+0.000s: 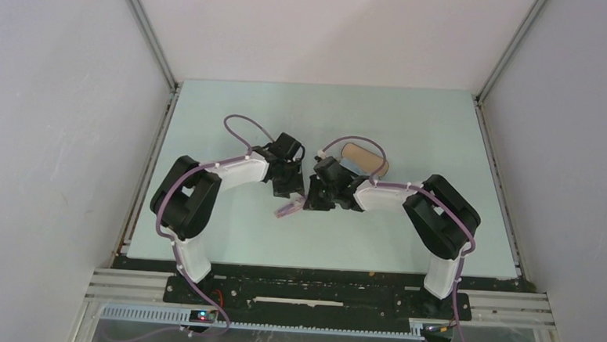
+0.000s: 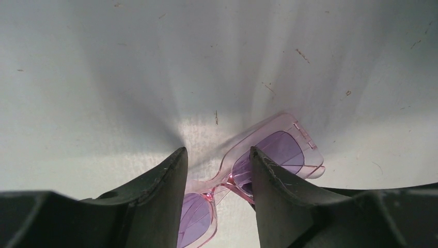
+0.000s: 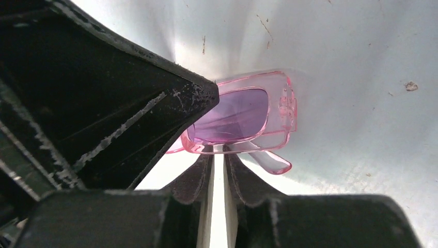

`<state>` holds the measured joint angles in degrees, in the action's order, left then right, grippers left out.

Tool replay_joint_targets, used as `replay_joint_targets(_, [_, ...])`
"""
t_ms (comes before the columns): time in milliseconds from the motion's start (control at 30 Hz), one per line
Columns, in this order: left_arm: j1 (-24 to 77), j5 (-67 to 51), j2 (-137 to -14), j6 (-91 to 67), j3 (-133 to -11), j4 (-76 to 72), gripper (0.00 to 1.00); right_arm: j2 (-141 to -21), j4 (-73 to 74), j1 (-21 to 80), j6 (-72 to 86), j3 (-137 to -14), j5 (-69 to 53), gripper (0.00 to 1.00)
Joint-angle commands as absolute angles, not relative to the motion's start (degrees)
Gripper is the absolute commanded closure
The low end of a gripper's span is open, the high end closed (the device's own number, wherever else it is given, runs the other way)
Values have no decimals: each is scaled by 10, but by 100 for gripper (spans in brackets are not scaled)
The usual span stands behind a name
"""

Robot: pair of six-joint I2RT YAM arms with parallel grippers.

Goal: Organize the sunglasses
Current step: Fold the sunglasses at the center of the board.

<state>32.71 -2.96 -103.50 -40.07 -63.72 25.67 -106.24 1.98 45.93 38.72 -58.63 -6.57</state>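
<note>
Pink sunglasses [image 2: 289, 150] are mid worktop [image 1: 413, 122], near the open case [image 1: 362, 153]. Left fingers [image 2: 170, 181] approx half open, straddling the bridge w/o clear contact. Right fingers [image 3: 196, 178] nearly shut at the lower rim by the folded temple, can't tell if they're pinching it tbh.

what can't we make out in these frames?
Left wrist: left claw covers one lens of the sunglasses; actual grip unclear.
Right wrist: left claw hides half the frame; whether the right claw pinches the temple arm is unclear.
Top view: sunglasses partly under the right claw, too small for detail.
Top view: case partly behind the right arm.
</note>
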Motion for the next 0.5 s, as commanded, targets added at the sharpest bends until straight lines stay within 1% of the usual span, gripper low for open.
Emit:
replay_joint_targets(0, [341, -18, -1043, -399, -634, 303, 47, -1012, 19, 459, 374, -580, -53, 80])
replay_joint_targets(233, [326, 6, -1016, -387, -636, 313, 46, -920, 22, 451, 379, -499, -41, 69])
replay_joint_targets(367, [288, 16, -1001, -376, -626, 312, 46, -880, 20, 432, 414, -464, -49, 51])
replay_joint_targets(433, [264, 17, -992, -371, -614, 311, 46, -866, 20, 424, 440, -455, -55, 35])
replay_joint_targets(467, [254, 19, -989, -367, -608, 309, 46, -862, 22, 420, 452, -452, -58, 31])
